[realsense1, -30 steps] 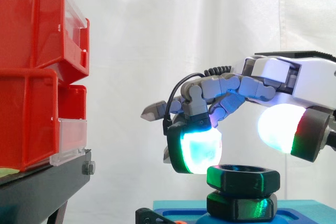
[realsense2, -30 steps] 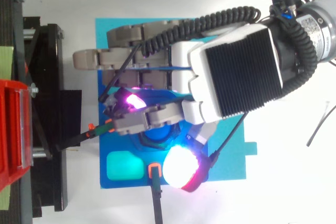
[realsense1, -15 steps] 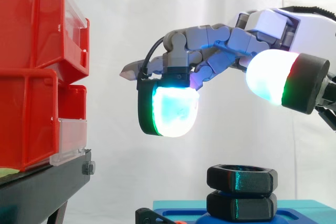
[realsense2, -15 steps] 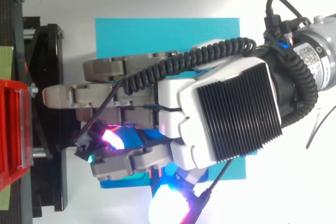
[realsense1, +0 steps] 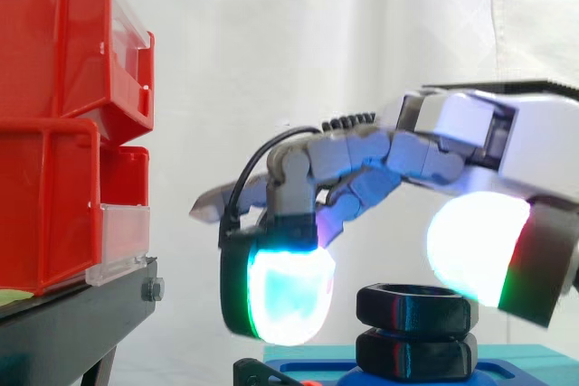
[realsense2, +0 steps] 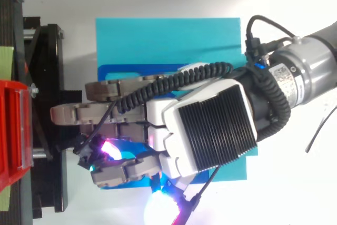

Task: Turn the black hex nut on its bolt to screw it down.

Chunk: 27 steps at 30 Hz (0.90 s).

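Observation:
A black hex nut sits on top of a second black nut over a blue fixture on a teal plate. My hand reaches in from the right and hovers over the nuts, with its fingers relaxed and spread. One fingertip glows cyan to the left of the upper nut, a gap apart from it. The thumb pad glows white at the nut's right, on the camera's side. From above, the hand hides the nuts. Nothing is held.
Stacked red bins stand on a black stand at the left, close to the outstretched fingers. In the top view the stand runs along the plate's left edge. A white curtain hangs behind.
The hand rose off the nut, swung toward the stand, and has now come down again. Its glowing pads are level with the upper nut, one on each side. The nuts have not moved.

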Motion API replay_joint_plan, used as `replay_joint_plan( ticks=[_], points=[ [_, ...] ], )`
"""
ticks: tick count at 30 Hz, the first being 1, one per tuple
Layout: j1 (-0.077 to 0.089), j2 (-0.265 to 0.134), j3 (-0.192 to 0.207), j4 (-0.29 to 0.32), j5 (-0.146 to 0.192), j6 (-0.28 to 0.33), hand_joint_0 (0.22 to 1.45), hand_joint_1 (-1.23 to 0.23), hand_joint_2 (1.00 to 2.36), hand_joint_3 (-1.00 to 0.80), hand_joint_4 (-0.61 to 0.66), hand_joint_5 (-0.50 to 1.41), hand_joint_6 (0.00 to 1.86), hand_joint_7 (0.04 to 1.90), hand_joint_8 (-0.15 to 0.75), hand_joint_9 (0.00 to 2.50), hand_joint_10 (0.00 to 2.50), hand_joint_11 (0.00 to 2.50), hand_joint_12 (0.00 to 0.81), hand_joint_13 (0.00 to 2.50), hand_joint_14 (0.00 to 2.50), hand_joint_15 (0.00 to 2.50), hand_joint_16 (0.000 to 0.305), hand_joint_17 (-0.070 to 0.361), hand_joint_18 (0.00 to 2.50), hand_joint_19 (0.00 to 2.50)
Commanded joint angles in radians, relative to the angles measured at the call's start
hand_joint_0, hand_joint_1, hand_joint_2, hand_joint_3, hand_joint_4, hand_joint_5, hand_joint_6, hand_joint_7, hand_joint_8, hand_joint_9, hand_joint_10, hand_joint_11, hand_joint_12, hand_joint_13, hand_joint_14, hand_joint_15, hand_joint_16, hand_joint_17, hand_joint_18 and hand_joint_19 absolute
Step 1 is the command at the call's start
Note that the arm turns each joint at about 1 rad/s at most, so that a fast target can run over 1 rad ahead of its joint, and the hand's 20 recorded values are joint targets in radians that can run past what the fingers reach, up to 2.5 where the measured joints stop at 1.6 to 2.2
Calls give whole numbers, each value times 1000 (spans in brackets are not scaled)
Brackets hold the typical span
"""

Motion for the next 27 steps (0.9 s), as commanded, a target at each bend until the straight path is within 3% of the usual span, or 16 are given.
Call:
replay_joint_plan(
  ticks=[1,6,18,27],
  points=[
    [5,-9,0,14,1,2,474,-66,1000,-500,124,-21,503,1467,198,868,1,14,339,483,0,0,51,115,554,565],
    [7,-9,0,13,3,2,479,-70,1000,-500,110,2,500,1647,194,899,0,0,336,491,0,0,50,113,564,565],
    [5,-9,0,-1,0,1,482,-79,1000,-500,121,-4,571,1588,200,935,0,16,329,513,0,0,50,112,582,562],
    [-16,-9,0,1,-11,1,484,-83,1000,-500,114,-5,587,1578,201,956,0,17,329,521,0,0,49,111,585,563]
  ],
)
